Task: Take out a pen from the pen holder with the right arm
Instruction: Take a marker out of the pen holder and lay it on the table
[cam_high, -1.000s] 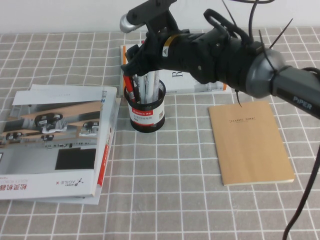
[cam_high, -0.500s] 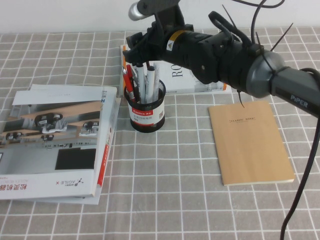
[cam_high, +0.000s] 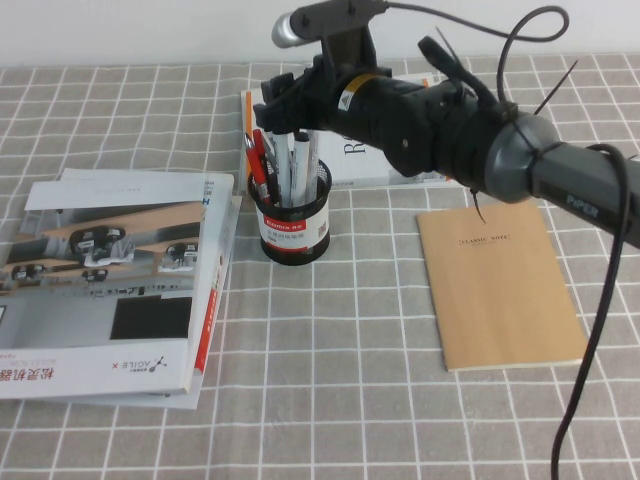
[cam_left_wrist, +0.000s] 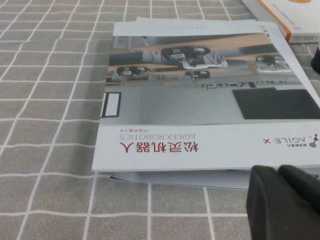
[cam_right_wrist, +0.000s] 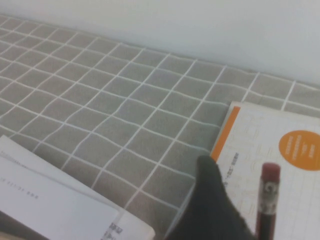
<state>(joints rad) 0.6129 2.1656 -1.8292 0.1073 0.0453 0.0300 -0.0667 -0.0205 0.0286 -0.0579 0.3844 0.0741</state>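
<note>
A black mesh pen holder (cam_high: 292, 225) stands mid-table on the checked cloth. Several pens are upright in it, among them a red one (cam_high: 258, 165) and white ones (cam_high: 298, 165). My right gripper (cam_high: 282, 108) hovers just above the pen tops, open, with nothing between its fingers. The right wrist view shows one black finger (cam_right_wrist: 212, 200) beside the red pen's top (cam_right_wrist: 269, 192), a small gap between them. My left gripper (cam_left_wrist: 277, 172) is low over the cloth by the near edge of a brochure (cam_left_wrist: 200, 100), its fingers pressed together and empty. It is out of the high view.
An AgileX brochure (cam_high: 110, 290) lies left of the holder. A tan notebook (cam_high: 500, 285) lies to the right. A white book with an orange edge (cam_high: 400, 165) lies behind the holder, under the right arm.
My right gripper has risen from among the pens to just above their tops and moved slightly back. The pens stay in the holder.
</note>
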